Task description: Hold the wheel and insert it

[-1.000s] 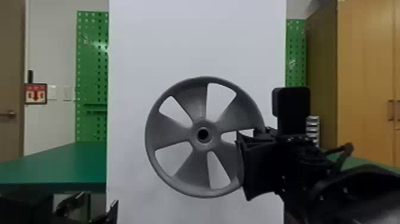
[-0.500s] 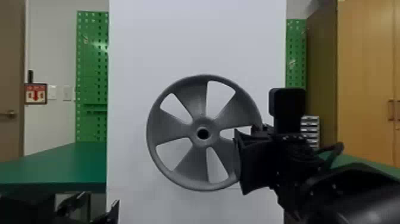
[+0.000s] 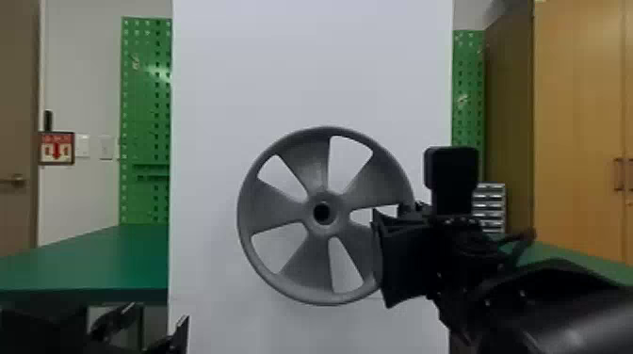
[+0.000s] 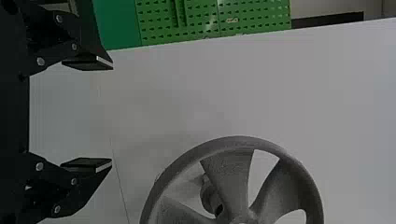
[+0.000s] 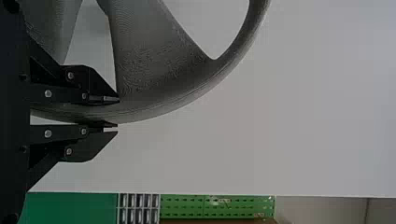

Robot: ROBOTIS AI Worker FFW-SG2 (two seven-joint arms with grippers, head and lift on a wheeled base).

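Note:
The grey spoked wheel [image 3: 292, 136] faces the head camera upright before a white board, its centre hole visible. My right gripper [image 3: 377, 249] holds it at its right-hand rim. In the right wrist view, the fingers of my right gripper [image 5: 118, 113] are closed on either side of the rim of the wheel [image 5: 163, 105]. My left gripper [image 3: 151, 327] is low at the left, away from the wheel. In the left wrist view, my left gripper [image 4: 112, 114] stands open and empty, and a short round grey post [image 4: 211, 198] shows through the opening between spokes of the wheel [image 4: 229, 172].
The tall white board [image 3: 311, 61] stands behind the wheel. A green table [image 3: 108, 259] extends at the left, with a green pegboard [image 3: 146, 103] farther back. At the right are a small drawer unit [image 3: 489, 207] and a wooden cabinet [image 3: 579, 117].
The wheel looks slightly smaller than a second ago, having moved away from the head camera toward the board along with my right gripper. My left arm has stayed in place.

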